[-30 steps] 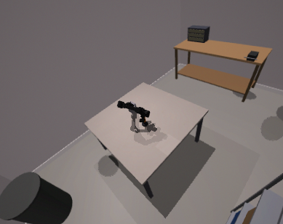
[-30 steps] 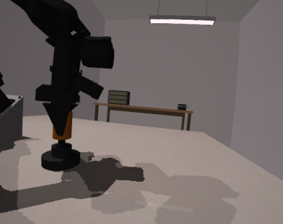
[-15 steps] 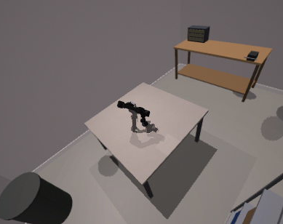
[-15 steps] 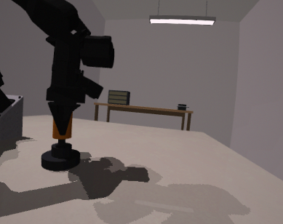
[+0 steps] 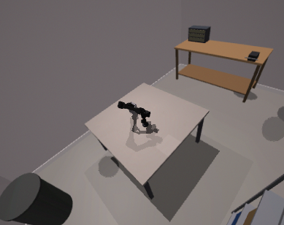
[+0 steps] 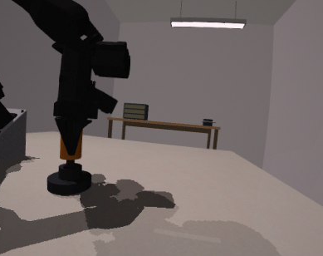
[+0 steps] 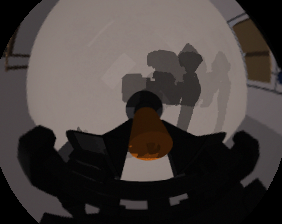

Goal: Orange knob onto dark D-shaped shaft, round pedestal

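Observation:
The orange knob [image 6: 78, 150] [image 7: 150, 134] is upright between the fingers of my gripper [image 6: 71, 152] [image 7: 146, 121], which is shut on it. The round dark pedestal [image 6: 69, 184] [image 7: 137, 101] stands directly below, with a narrower collar on top. A short piece of dark shaft [image 6: 70, 162] shows between the knob's lower edge and the collar, so the knob is above the pedestal, not down on it. Whether the shaft's tip is inside the hole cannot be told. The shaft's flat side and the knob's hole are hidden. In the top view the knob is too small to make out.
The arm [image 5: 132, 107] stands over the pale table [image 5: 163, 106]. A grey box-like block [image 6: 13, 139] is at the left edge of the exterior view. The arm's shadow falls beside the pedestal. A wooden bench [image 5: 225, 51] is at the back and a dark bin [image 5: 36, 199] stands on the floor.

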`<state>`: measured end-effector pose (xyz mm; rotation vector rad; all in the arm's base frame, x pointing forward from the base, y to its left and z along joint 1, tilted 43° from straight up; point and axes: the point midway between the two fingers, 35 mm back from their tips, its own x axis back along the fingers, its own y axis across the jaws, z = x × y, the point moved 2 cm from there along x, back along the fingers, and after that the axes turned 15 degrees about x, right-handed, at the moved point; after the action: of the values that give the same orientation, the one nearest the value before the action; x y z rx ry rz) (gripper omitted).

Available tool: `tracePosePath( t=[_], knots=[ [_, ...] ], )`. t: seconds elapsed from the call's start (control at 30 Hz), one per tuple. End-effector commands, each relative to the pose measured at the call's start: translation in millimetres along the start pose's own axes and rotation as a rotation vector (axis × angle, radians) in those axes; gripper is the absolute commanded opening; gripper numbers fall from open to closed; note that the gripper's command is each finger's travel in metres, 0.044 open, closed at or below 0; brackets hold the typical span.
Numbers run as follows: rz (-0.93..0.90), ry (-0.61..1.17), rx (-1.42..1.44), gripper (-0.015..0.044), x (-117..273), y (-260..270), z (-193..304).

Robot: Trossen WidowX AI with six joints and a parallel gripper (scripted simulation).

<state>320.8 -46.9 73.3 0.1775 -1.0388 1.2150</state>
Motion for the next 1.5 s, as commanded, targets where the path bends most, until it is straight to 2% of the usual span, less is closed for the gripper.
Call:
tracePosePath(
  t=[0.0,0.47,0.73,1.47],
  knots=[
    [0.001,0.001,0.004,0.0000,-0.5,0.1,-0.5],
    [0.001,0.001,0.012,0.0000,4.0,-0.7,-0.2],
    [0.001,0.001,0.213,0.0000,1.9,-0.7,0.0],
    [0.001,0.001,0.213,0.0000,-0.6,0.1,-0.5]
  ],
)
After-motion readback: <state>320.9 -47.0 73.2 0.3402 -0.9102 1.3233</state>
